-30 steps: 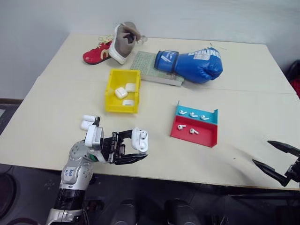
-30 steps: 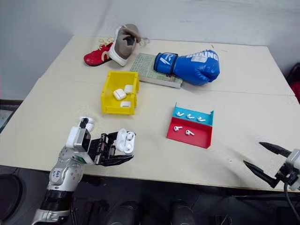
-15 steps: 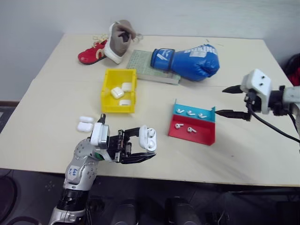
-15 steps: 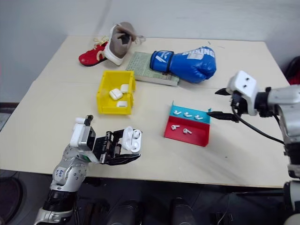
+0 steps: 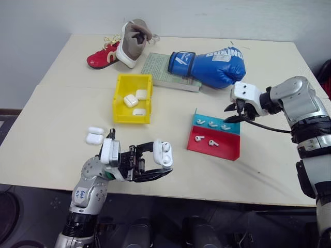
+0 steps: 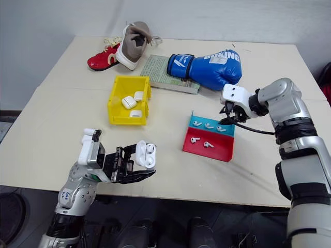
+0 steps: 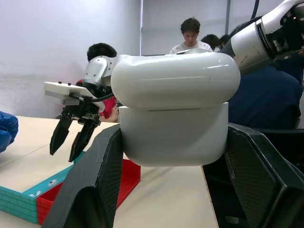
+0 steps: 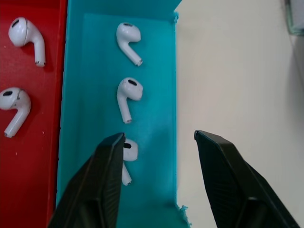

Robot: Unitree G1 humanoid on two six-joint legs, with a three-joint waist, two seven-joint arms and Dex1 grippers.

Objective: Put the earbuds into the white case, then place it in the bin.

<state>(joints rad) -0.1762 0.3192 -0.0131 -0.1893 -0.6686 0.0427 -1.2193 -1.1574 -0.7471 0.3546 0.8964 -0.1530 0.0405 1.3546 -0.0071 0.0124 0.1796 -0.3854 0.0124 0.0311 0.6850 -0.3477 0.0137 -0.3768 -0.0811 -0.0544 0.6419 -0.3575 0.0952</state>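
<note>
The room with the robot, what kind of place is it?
Probably a lab or workroom where robots practise. Odd things share one plain table: a blue boxing glove, a red shoe and a yellow bin. People sit in the background.

We see a glossy, smooth white plastic case (image 7: 175,109) and 5 equally glossy earbuds (image 8: 127,97) lying on a matt red and teal tray (image 5: 214,150). The yellow bin (image 5: 119,99) looks like shiny plastic, the boxing glove (image 5: 209,66) like sheened blue leather, the table (image 5: 62,119) matt and smooth.
</note>
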